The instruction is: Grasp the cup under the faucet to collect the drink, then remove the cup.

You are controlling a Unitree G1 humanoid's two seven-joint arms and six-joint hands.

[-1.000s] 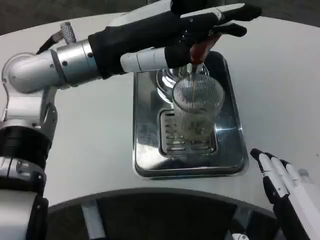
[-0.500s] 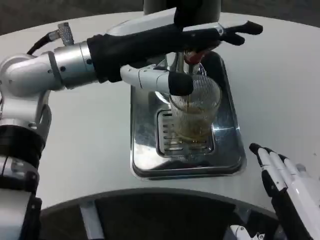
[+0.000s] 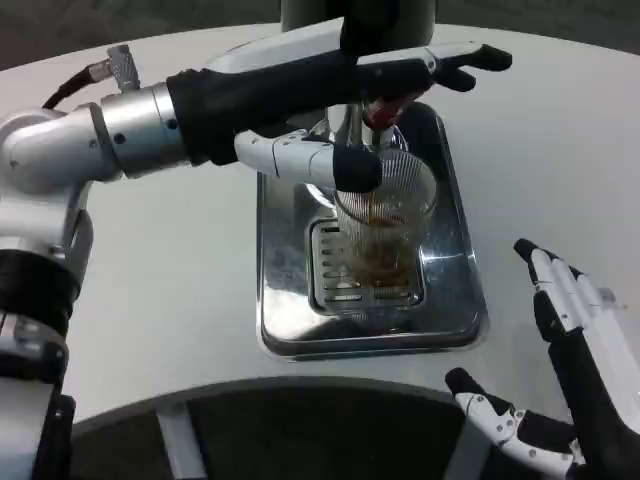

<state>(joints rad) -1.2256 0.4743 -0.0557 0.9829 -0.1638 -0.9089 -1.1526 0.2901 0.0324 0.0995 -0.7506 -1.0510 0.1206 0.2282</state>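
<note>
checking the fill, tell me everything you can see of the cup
The cup is a clear ribbed tumbler, glass or plastic by its look, standing upright on the slotted grate of the steel tray, right below the faucet. Brown drink fills roughly its lower part, with a thin stream falling into it. The left hand reaches over it; one finger hangs well above its rim on the left.

White desk (image 3: 180,300) w/ rounded front edge. A shiny metal drip tray (image 3: 285,290) sits on it approx centre, long side running front to back; slotted grate (image 3: 340,285) in its front half. Dark floor beyond desk's far edge.
</note>
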